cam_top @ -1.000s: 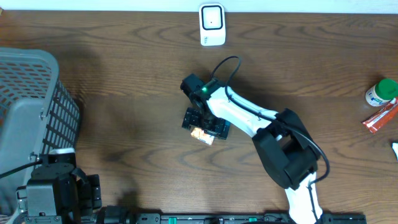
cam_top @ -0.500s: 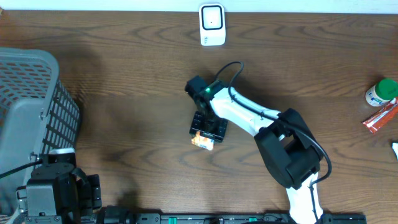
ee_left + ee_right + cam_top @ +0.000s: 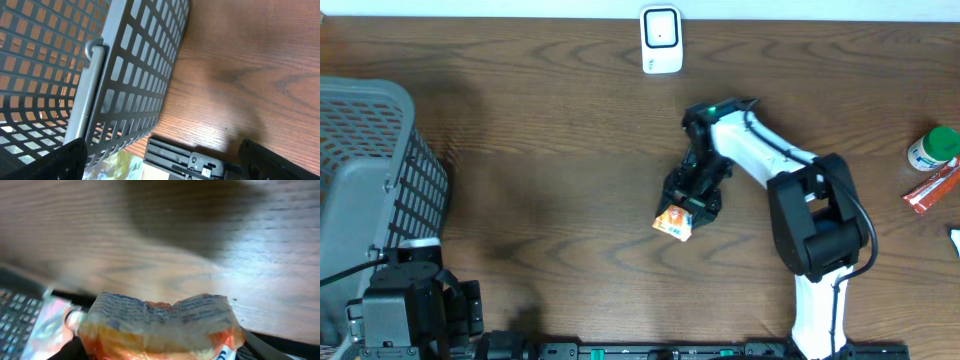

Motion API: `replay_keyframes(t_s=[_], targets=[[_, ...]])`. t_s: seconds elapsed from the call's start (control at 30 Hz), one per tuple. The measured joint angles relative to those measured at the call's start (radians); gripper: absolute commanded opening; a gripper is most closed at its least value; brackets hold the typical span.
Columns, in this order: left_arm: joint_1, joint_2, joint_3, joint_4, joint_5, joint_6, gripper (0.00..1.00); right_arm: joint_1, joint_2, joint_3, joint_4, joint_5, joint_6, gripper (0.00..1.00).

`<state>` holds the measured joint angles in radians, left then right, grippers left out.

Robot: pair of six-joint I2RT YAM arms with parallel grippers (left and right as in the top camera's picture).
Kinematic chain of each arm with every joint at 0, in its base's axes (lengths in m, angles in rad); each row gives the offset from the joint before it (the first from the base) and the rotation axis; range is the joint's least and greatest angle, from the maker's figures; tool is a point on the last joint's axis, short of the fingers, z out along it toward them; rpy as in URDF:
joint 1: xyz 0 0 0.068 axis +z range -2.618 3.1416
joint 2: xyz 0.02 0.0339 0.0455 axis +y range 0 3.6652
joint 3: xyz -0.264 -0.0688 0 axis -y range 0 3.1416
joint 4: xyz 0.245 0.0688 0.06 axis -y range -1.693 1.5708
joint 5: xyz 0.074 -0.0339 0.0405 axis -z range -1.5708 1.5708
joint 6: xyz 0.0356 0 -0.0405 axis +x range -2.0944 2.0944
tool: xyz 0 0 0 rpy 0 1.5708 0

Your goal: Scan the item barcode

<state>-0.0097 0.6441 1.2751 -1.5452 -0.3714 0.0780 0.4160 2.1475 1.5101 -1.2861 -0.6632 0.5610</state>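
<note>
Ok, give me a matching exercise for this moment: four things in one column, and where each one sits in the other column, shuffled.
Things:
1. orange packet
2. basket
3. white scanner
4. green-capped bottle

Places:
A. far edge of the table, middle
B. right edge of the table
C. held in the right gripper
D. left side of the table

Pairs: 1-C, 2-D, 3-A, 4-B

Orange-and-white packet (image 3: 673, 221) with blue print; dark brown wood-grain table (image 3: 540, 150); grey grid-mesh basket (image 3: 420, 180); white scanner (image 3: 661, 40) with dark window; white bottle (image 3: 932, 148), green cap; red wrapper (image 3: 930, 188).
</note>
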Motion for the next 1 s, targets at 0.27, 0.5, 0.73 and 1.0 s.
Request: replay_keyframes(t_s=[0.27, 0.5, 0.73, 1.0], targets=[[0.000, 0.000, 0.000, 0.000, 0.000, 0.000, 0.96, -0.036, 0.000, 0.000, -0.056, -0.074, -0.092, 0.62], [0.000, 0.000, 0.000, 0.000, 0.000, 0.000, 0.97, -0.035, 0.000, 0.000, -0.063, -0.094, -0.137, 0.57], [0.000, 0.000, 0.000, 0.000, 0.000, 0.000, 0.96, -0.035, 0.000, 0.014, 0.079, -0.007, -0.148, 0.56], [0.000, 0.000, 0.000, 0.000, 0.000, 0.000, 0.97, -0.035, 0.005, 0.220, 0.090, 0.101, -0.148, 0.52]])
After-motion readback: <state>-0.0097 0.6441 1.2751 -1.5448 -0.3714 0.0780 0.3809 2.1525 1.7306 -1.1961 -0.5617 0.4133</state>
